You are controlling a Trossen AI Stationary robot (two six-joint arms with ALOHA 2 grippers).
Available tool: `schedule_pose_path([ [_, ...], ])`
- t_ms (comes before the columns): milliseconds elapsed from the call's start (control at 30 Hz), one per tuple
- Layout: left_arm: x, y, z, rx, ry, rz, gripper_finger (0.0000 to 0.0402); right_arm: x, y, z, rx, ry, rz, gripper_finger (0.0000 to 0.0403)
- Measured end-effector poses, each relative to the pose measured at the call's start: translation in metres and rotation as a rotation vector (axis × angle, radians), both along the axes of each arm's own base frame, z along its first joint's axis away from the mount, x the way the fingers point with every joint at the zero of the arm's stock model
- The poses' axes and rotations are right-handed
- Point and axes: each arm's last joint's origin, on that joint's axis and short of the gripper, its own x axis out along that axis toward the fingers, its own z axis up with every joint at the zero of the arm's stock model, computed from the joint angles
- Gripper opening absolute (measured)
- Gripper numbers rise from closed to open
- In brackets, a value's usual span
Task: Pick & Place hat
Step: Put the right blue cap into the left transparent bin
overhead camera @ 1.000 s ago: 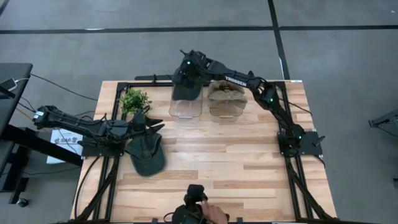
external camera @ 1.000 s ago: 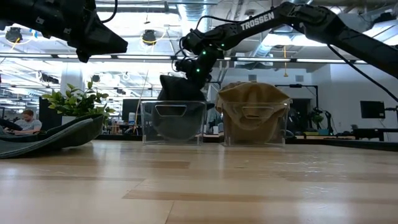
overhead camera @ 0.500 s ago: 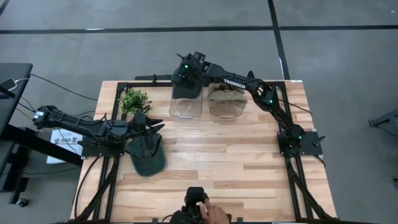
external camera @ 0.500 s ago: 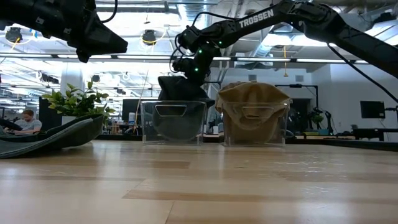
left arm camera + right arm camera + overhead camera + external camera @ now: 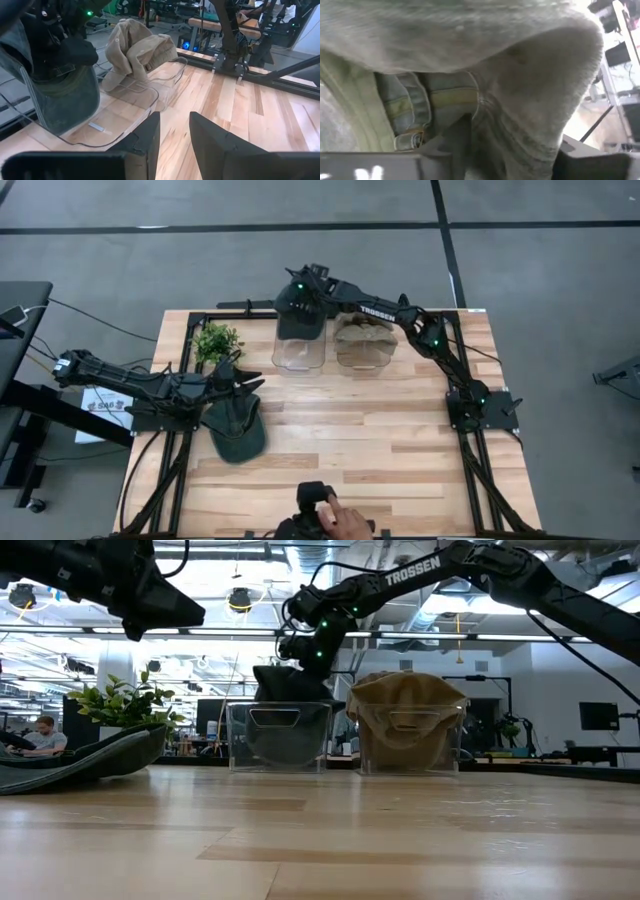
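A dark green hat [image 5: 299, 320] sits at my right gripper [image 5: 301, 292] over the left clear bin [image 5: 300, 355], its lower part inside the bin [image 5: 278, 745]. The right gripper [image 5: 312, 648] is opening on it. A tan hat [image 5: 362, 328] sits heaped in the right clear bin [image 5: 410, 755]. A second dark green hat [image 5: 236, 430] lies flat on the table at the left [image 5: 80, 760]. My left gripper [image 5: 246, 380] hovers open above that hat's far edge, well off the table [image 5: 165, 605], its fingers apart in its own wrist view [image 5: 175, 135]. My right gripper is releasing the dark green hat by its upper part [image 5: 290, 675], coming from above and from the table's right. Fabric folds [image 5: 485, 100] fill the wrist view between the fingers; which part they have cannot be told. The hat hangs down into the left bin.
A small potted plant [image 5: 215, 340] stands at the far left, beside the left bin. A person's hand [image 5: 347, 525] with a dark device [image 5: 315, 502] shows at the near edge. Bare wood [image 5: 380, 440] spans the middle and right of the table.
My right gripper, with the dark green hat, has stayed nearly in place over the left bin, its fingers opening; the hat stays hanging into the bin.
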Motion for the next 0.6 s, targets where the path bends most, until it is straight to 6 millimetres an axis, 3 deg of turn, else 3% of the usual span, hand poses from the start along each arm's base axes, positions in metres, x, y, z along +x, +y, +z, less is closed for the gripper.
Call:
schedule_pose_path([
  [267,0.000,0.000,-0.001,0.005,0.013,-0.001,0.0102,0.001,0.006,0.005,-0.023,0.055,0.054,0.0219],
  [600,-0.001,0.000,-0.002,0.066,0.044,0.003,0.0102,-0.008,0.010,0.023,0.005,0.111,0.045,0.0210],
])
